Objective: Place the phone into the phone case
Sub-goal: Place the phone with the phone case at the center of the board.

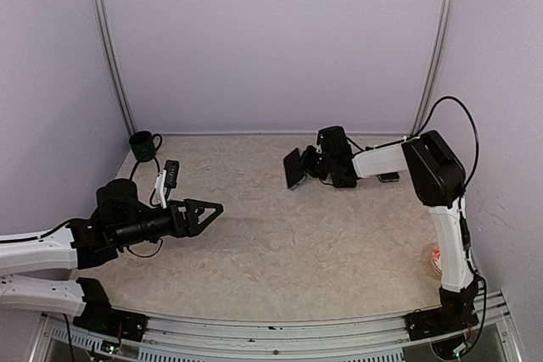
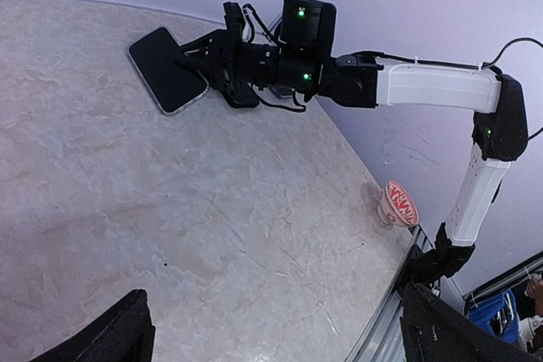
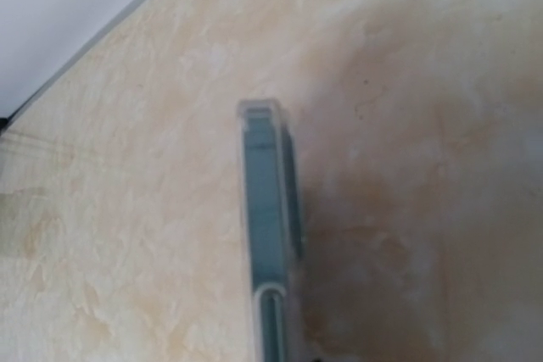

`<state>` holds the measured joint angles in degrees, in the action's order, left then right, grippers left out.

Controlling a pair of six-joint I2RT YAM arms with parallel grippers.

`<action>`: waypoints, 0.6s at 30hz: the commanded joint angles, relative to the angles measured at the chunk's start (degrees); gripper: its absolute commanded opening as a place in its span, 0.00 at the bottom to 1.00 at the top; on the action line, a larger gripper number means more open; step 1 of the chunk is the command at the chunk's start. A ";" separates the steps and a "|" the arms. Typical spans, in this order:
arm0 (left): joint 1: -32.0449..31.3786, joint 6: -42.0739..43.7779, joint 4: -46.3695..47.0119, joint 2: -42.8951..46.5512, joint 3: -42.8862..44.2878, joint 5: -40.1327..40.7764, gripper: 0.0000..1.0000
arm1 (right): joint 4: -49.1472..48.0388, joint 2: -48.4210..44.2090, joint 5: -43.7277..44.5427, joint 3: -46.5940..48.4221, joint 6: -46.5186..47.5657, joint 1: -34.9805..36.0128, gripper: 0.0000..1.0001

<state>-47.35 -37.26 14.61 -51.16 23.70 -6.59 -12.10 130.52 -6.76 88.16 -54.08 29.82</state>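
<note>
From above, the right gripper (image 1: 304,165) was clamped on one end of a dark slab-shaped phone (image 1: 293,168), holding it tilted at the rear middle of the beige marbled tabletop (image 1: 280,252). The left gripper (image 1: 208,209) hung near the left edge, holding nothing. A black ceramic mug (image 1: 144,144) stood in the far left corner, and pale lilac walls (image 1: 271,40) closed the booth in.

The left wrist view showed its own black fingers (image 2: 114,336) spread wide apart. A red-and-white cup (image 2: 399,203) sat by the right arm's base.

The right wrist view showed the slab edge-on, with a clear plastic phone case (image 3: 259,112) wrapped round its blue-grey side. I judged the fitting nearly done. The next move would call for laying the phone flat on the table, with the left gripper staying idle. Whether every corner was seated I could not tell
</note>
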 commanded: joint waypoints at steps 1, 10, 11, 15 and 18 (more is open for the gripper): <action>-0.37 -0.09 1.21 0.04 0.03 0.77 0.99 | -1.87 -0.17 -0.36 -0.71 -0.34 -0.64 0.21; -0.38 -0.11 1.01 0.61 -0.24 1.08 0.99 | 1.01 0.01 -0.94 0.50 0.76 -0.81 0.25; -0.33 -0.18 0.91 0.62 -0.17 1.08 0.99 | 1.88 0.19 -0.78 0.89 0.86 -0.86 0.26; -0.44 -0.11 0.92 0.45 -0.06 0.96 0.99 | 3.61 0.73 -1.03 1.59 1.33 -1.30 0.27; -0.37 -0.10 0.78 0.59 0.01 1.04 0.99 | 5.26 1.03 -0.73 2.07 2.05 -1.59 0.27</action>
<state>-47.37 -37.28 14.59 -51.13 23.70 -5.96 -9.17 130.54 -7.55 88.29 -53.34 29.12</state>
